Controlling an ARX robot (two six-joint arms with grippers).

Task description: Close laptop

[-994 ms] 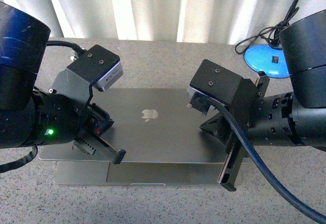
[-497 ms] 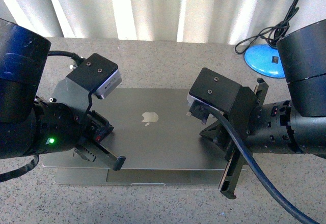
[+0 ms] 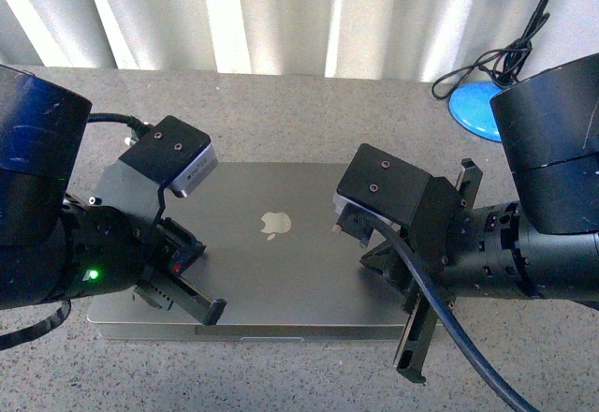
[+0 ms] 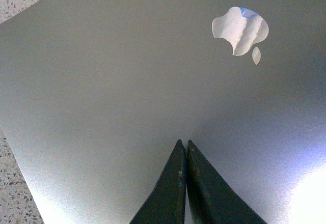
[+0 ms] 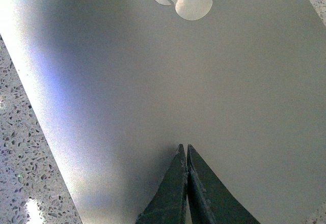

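The space-grey laptop (image 3: 281,267) lies on the speckled table with its lid nearly down on the base, and the apple logo (image 3: 274,225) faces up. My left gripper (image 3: 216,312) is shut, its tips over the lid's near left part. My right gripper (image 3: 408,367) is shut too, over the lid's near right corner. In the left wrist view the closed fingertips (image 4: 183,143) point at the bare lid (image 4: 127,81). The right wrist view shows the same, tips (image 5: 183,147) pressed together just above the lid (image 5: 214,81). Keys, trackpad and screen are hidden.
A blue disc-shaped base (image 3: 482,110) with a black cable (image 3: 510,56) sits at the back right of the table. Pale curtains (image 3: 281,14) hang behind the table's far edge. Speckled tabletop (image 3: 281,112) surrounds the laptop.
The lid has come down: the strip of palm rest seen at the front before is now narrower. Both grippers have lowered with it, staying shut.
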